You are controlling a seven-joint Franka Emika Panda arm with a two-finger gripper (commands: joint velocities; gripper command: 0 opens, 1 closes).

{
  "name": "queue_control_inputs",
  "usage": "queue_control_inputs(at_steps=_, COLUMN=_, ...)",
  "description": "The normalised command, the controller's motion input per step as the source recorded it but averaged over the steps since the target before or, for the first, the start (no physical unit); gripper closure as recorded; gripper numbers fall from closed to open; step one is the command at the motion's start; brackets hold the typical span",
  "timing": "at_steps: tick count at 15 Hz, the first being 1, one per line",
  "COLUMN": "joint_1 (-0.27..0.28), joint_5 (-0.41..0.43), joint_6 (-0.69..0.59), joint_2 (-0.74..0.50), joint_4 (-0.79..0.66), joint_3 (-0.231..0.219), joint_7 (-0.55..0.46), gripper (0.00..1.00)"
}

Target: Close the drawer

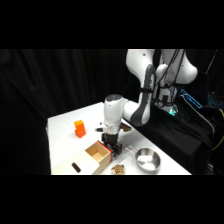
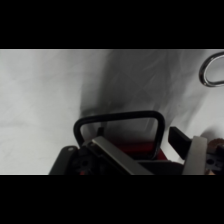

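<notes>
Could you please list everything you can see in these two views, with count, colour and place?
drawer: one, light wood with a red front, pulled out at the table's near edge, under the tool.
handle: one, dark wire loop on the drawer's red front, right before the tool in the wrist view.
wooden box: one, pale, with a dark slot, at the picture's lower left, cut off by the edge.
orange block: one, orange, on the table's left part, apart from the drawer.
steel bowl: one, silver, round, on the table right of the drawer.
small brown thing: one, near edge; too blurred to name.
table: one, white.
arm: one, white.
tool: one, dark, at the drawer's front.
</notes>
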Motion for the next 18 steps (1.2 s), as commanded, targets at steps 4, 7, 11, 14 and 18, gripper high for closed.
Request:
queue_control_inputs(at_steps=4, joint_1=-0.026, joint_5=0.021, joint_6=-0.07, joint_2=0.07, joint_4=0.2, joint_3=0.057, joint_7=-0.13, gripper=0.0)
queue_control_inputs(at_steps=7, joint_1=0.087, joint_5=-0.01, joint_6=-0.28, joint_2=0.02, joint_4=0.31, joint_3=-0.012, joint_7=-0.07, gripper=0.0)
queue_control_inputs(at_steps=11, joint_1=0.098, joint_5=-0.024, joint_6=-0.36, joint_2=0.06, joint_4=0.4, joint_3=-0.029, joint_7=-0.09, gripper=0.0)
queue_control_inputs(at_steps=14, joint_1=0.071, joint_5=-0.035, joint_6=-0.48, joint_2=0.2, joint_4=0.56, joint_3=-0.027, joint_7=-0.16, gripper=0.0)
queue_control_inputs(at_steps=18, joint_1=0.117, joint_5=-0.088, joint_6=-0.48, joint_2=0.27, joint_4=0.65, joint_3=-0.081, joint_7=-0.12, gripper=0.0)
